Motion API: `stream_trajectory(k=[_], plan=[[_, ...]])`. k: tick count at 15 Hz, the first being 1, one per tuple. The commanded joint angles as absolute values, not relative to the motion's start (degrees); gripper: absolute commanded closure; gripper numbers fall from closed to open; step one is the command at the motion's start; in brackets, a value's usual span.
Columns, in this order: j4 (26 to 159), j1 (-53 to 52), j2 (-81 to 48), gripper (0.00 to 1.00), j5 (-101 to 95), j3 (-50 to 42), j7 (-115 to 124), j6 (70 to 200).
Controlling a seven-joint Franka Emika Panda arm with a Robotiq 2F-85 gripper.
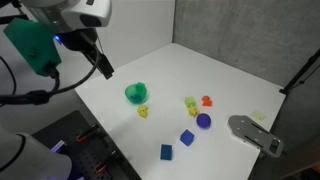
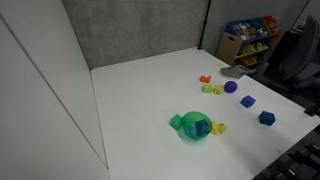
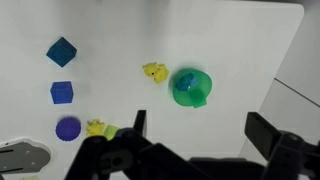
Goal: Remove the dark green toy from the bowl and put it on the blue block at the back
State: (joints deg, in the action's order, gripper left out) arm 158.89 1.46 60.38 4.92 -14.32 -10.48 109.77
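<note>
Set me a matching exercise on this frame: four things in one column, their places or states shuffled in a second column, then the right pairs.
Things:
1. dark green toy
2. yellow toy
3. purple ball
4. gripper

Places or states:
a. jaws open, above the table
b. inside the bowl
c. on the table, right beside the bowl
d. on the table, close to the yellow-green toy

Pairs: 1-b, 2-c, 3-d, 4-a.

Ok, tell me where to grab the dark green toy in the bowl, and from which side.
Come straight down from above: the dark green toy sits inside the bowl, whose wall likely blocks any sideways approach. Pinch its exposed top, keeping the open gripper within the rim. The toy's exact shape is too small to tell.
</note>
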Motion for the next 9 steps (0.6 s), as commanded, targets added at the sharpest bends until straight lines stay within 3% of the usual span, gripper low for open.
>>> stream_trajectory(k=[1,9], plan=[[158.75,2.32,60.13,0.0,5.65,-13.66,-11.16,109.59],[157.31,0.56,55.21,0.0,6.34,-8.9,-7.83,113.64]])
